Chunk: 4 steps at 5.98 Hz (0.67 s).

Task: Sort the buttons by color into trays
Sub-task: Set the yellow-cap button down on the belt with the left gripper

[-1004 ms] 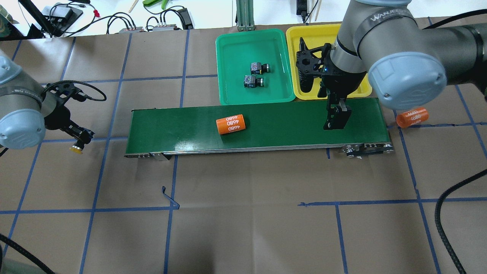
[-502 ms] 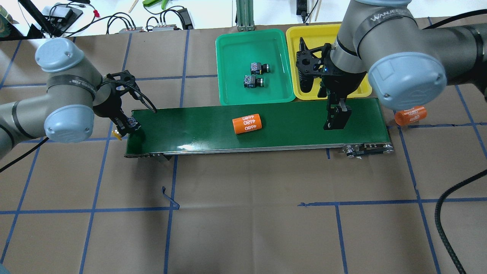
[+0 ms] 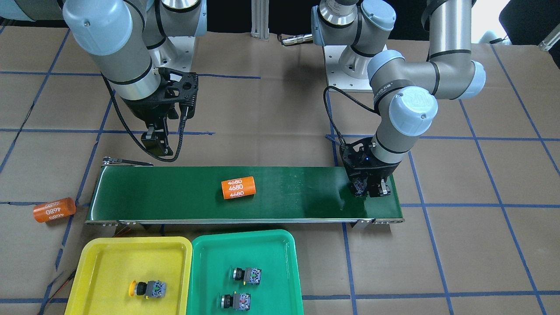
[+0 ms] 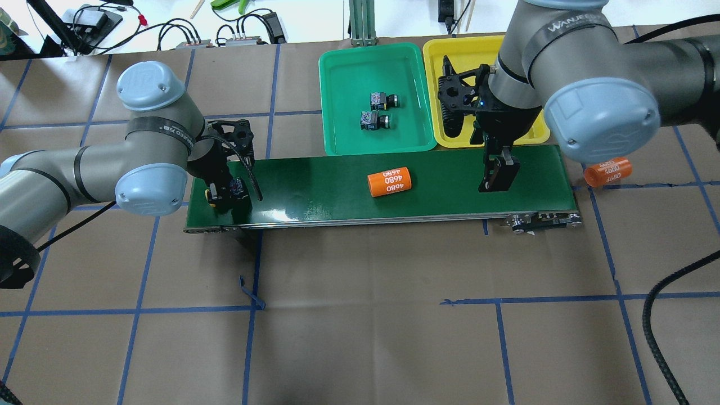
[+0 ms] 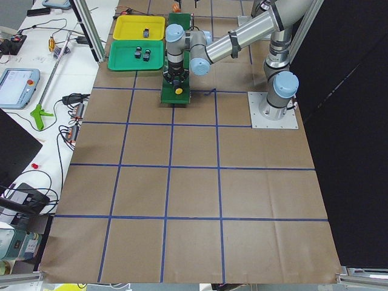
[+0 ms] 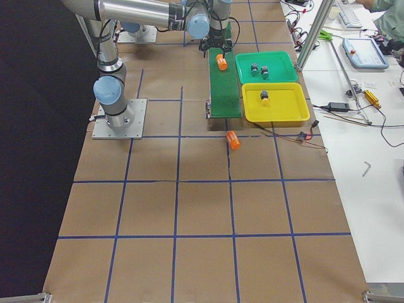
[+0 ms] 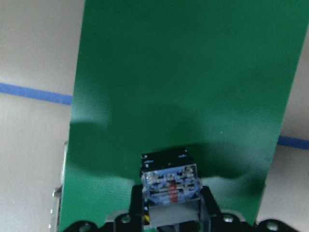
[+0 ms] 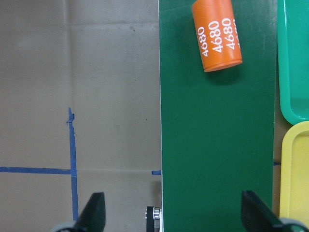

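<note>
My left gripper [image 4: 224, 191] is shut on a yellow-capped button [image 7: 169, 181], held low over the left end of the dark-green conveyor belt [image 4: 315, 185]; its yellow cap [image 4: 209, 196] points to the belt's end. The green tray [image 4: 337, 84] holds two black buttons [image 4: 384, 100] [image 4: 374, 120]. The yellow tray [image 3: 109, 262] holds one yellow button [image 3: 148, 288], hidden by my right arm in the overhead view. My right gripper [image 4: 495, 177] is open and empty above the belt's right end, its fingers [image 8: 96, 210] spread wide.
An orange cylinder marked 4680 [image 4: 389, 182] lies mid-belt. A second orange cylinder [image 4: 607, 171] lies on the table past the belt's right end. Both trays sit just behind the belt. Cables and boxes line the far table edge.
My left arm swung right from the table's left side to the belt's left end, carrying the yellow button. The orange cylinder on the belt travelled right. My right arm stayed put.
</note>
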### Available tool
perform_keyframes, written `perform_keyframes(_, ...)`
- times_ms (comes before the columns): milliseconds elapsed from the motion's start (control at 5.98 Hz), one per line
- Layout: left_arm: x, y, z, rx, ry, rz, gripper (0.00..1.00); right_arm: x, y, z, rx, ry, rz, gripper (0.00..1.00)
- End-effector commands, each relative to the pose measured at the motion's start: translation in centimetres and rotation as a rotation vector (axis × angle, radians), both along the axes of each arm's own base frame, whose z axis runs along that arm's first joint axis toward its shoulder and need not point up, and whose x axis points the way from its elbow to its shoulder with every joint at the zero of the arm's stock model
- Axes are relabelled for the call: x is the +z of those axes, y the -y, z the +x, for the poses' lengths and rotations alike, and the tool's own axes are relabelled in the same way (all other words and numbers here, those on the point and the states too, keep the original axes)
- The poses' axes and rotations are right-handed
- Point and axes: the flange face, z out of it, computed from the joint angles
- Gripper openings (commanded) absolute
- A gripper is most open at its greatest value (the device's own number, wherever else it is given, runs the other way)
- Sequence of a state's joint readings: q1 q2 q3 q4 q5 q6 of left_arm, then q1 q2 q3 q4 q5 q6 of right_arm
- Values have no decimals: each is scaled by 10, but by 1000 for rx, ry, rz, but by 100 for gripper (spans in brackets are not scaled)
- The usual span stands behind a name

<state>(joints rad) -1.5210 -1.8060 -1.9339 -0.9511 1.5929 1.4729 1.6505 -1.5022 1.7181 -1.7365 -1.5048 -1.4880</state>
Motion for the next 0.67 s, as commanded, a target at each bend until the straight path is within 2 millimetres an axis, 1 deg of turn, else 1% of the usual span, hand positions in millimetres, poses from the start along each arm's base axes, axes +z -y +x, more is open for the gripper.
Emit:
perform_keyframes(0,9,-6,-21,-69,-1,-12,97,0,0,0,0,0,0,100)
perform_keyframes(167,17,-5,-20,-65,0,-26,99,1,0,0,0,0,-1,100)
perform_keyframes(335,39,-5,-18,-57,0,-27,90,0,0,0,0,-2,0,100)
perform_keyframes(502,93,-1,-15,5,-2,26,91,0,0,0,0,-2,0,100)
